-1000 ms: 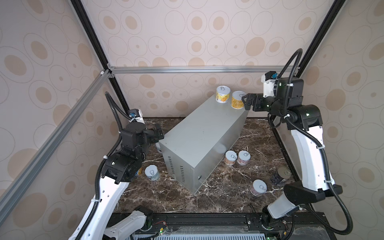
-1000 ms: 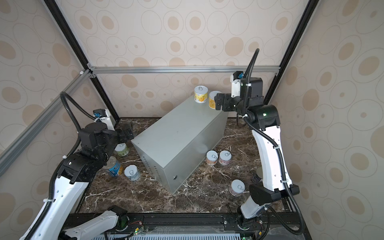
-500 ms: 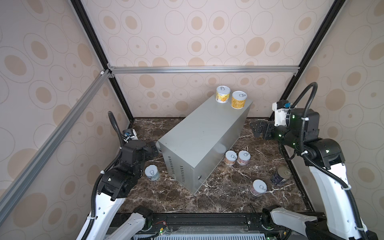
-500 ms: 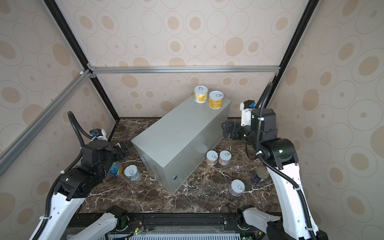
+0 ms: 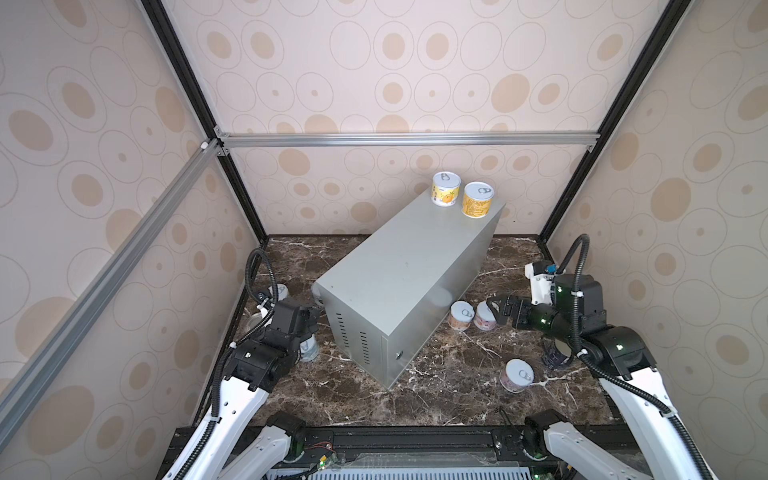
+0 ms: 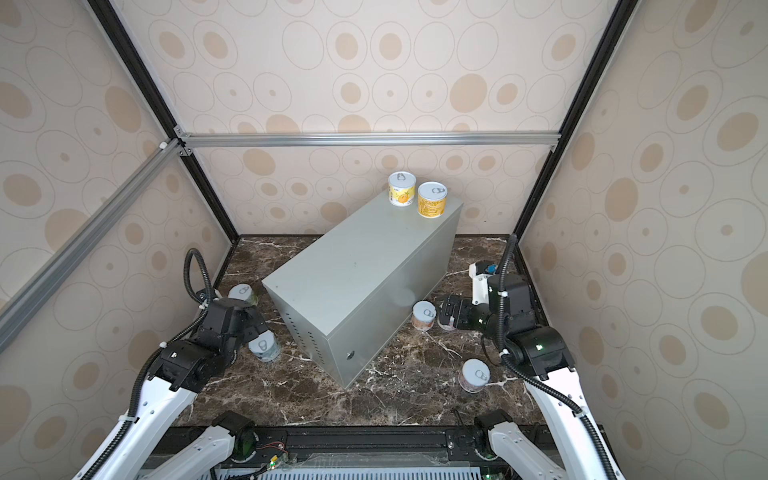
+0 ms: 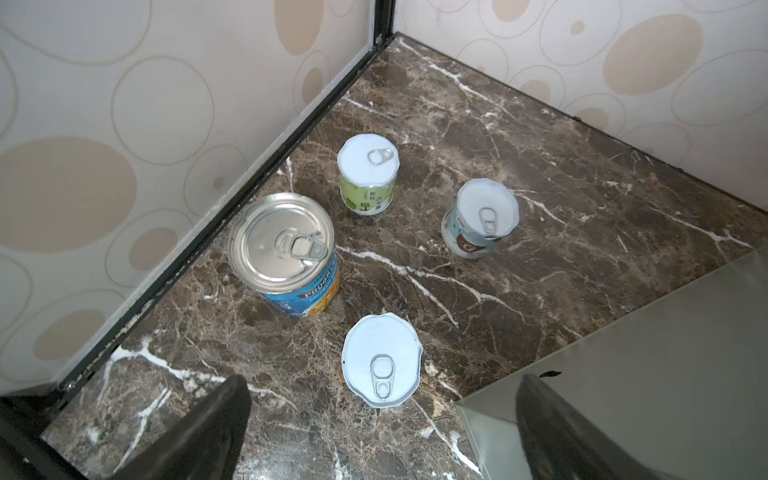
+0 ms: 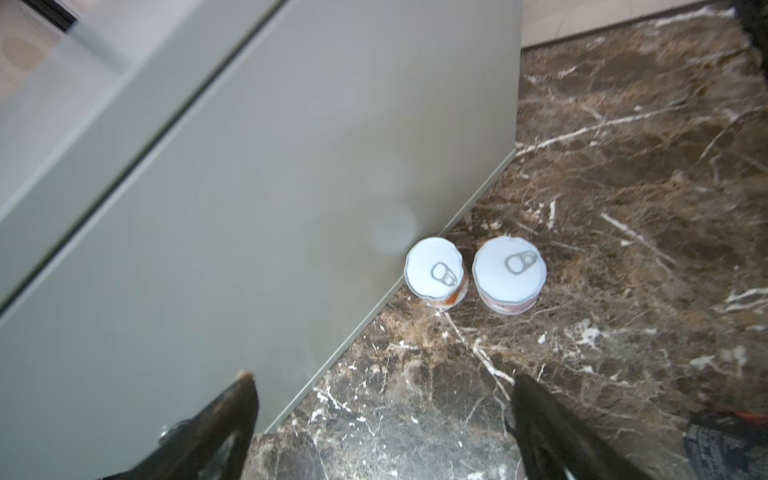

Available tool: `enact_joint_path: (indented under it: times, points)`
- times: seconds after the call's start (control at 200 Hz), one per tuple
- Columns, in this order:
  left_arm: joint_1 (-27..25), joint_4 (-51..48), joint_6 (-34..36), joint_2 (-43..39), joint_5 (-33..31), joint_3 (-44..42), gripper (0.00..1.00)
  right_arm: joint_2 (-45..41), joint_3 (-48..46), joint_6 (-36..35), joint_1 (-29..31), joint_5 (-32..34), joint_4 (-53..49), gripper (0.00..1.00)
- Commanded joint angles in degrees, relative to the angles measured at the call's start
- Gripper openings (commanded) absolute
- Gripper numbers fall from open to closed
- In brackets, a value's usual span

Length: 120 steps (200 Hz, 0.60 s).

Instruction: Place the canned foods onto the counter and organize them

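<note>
Beside the counter [image 5: 407, 274], both claws spread and empty: right gripper [image 8: 382, 415] at 3 o'clock, left gripper [image 7: 382, 428] at 8 o'clock.

For the right, straddle the pink-label can [image 8: 509, 272] squarely, steer clear of the orange-label can [image 8: 436, 270] just beside the counter wall, and close low on the label before lifting towards the yellow cans [image 5: 446, 189] parked at the top's 1 o'clock end. Below the left, a pale-lidded can [image 7: 381, 365] for the same treatment. Legible only from the left wrist: the Progresso can [image 7: 286, 249]. Visible only in both top views: those yellow cans.

Pair of cans [image 5: 446, 189] on counter [image 5: 395, 270] far end, four cans [image 5: 461, 316] right, one seemingly touching it, four cans [image 7: 381, 365] left
</note>
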Motion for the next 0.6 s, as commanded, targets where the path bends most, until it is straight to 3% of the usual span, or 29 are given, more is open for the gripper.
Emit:
enact_joint_path:
  times: [0.0,0.25,0.595]
  points:
    - [1.0,1.7,-4.6,-0.1,1.7,-3.4,0.99,-1.7,-6.0,2.7,0.2,-2.7,5.8,0.97]
    - [2.7,8.0,-9.3,1.8,5.0,-11.1,0.99,-2.7,-16.1,6.2,0.6,-5.3,15.2,0.96]
    - [6.2,17.9,-6.3,9.3,9.4,-15.0,0.99,2.8,-19.6,5.3,3.8,-4.7,22.9,0.96]
